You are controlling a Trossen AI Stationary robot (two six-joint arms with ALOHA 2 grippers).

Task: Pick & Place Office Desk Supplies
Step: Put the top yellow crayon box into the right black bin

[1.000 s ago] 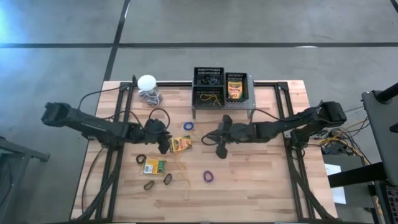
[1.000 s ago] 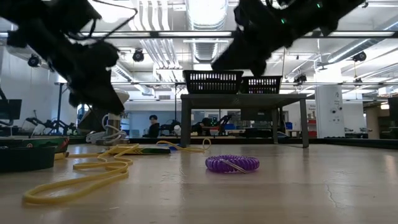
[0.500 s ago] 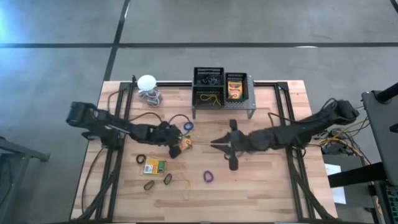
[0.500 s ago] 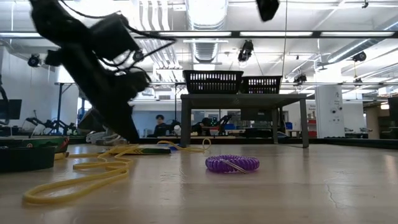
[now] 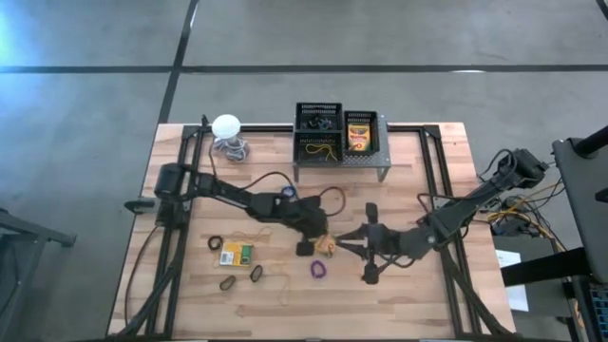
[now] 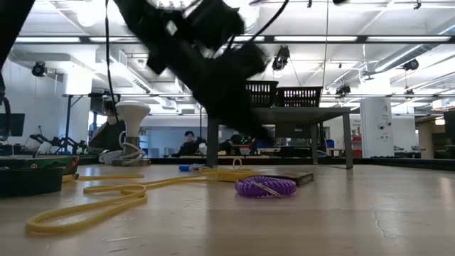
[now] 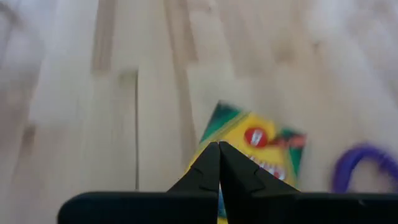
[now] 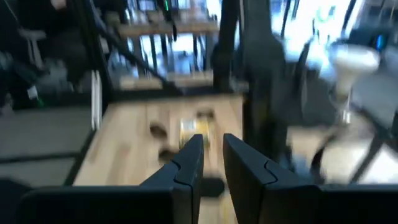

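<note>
Yellow crayon box [image 7: 258, 149] lies just past the left hand's [image 7: 218, 149] pressed-together fingers.

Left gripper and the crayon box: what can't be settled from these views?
- High view: left gripper overlaps only the edge of the crayon box; contact unreadable.
- Left wrist view: fingers meet in front of the box, hiding any grip.
- Low view: the motion-blurred arm hides the gripper.
- Right wrist view: right gripper sharp, all beyond it blurred.

Dark jointed arms, black cables, tapered fingers [image 7: 208, 171].
</note>
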